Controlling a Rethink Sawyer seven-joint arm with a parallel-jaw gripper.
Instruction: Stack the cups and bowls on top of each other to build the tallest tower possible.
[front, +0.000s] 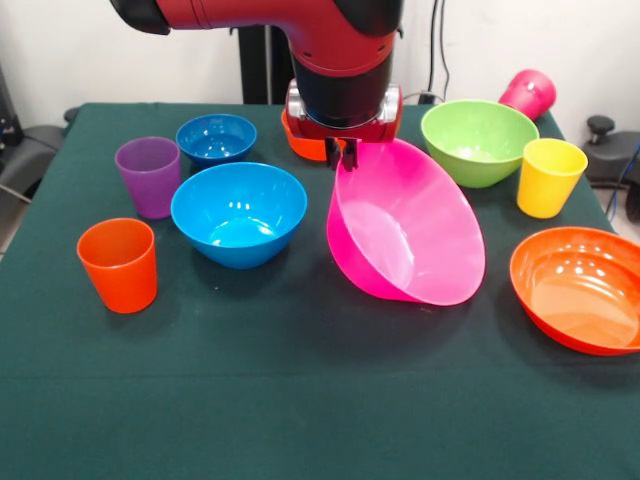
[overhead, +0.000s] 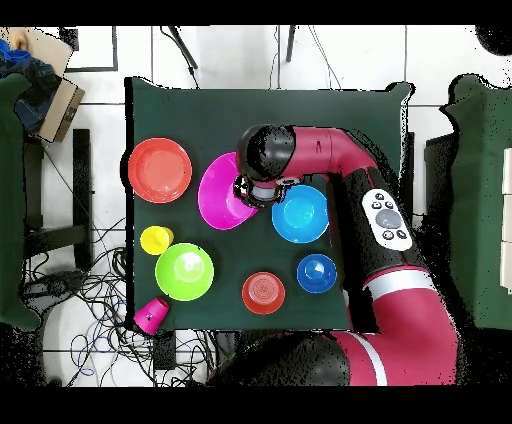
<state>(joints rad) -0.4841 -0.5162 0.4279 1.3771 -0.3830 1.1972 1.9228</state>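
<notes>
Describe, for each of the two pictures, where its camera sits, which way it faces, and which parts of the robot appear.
Front view: sits across the table, facing the robot; shows the red-and-black arm descending, its gripper on the rim of the tilted, very large glossy pink plastic bowl.
Overhead view: sits above, looking straight down; shows the whole arm reaching from the picture's bottom.
Both share: the pink bowl, the medium blue plastic bowl and the dark green tablecloth.

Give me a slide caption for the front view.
Robot gripper tips up the big pink bowl by its rim among scattered cups and bowls.

You see a dark green table (front: 300, 400), white wall (front: 60, 50) behind, tiled floor (overhead: 110, 120) with loose cables (overhead: 70, 290)
</notes>
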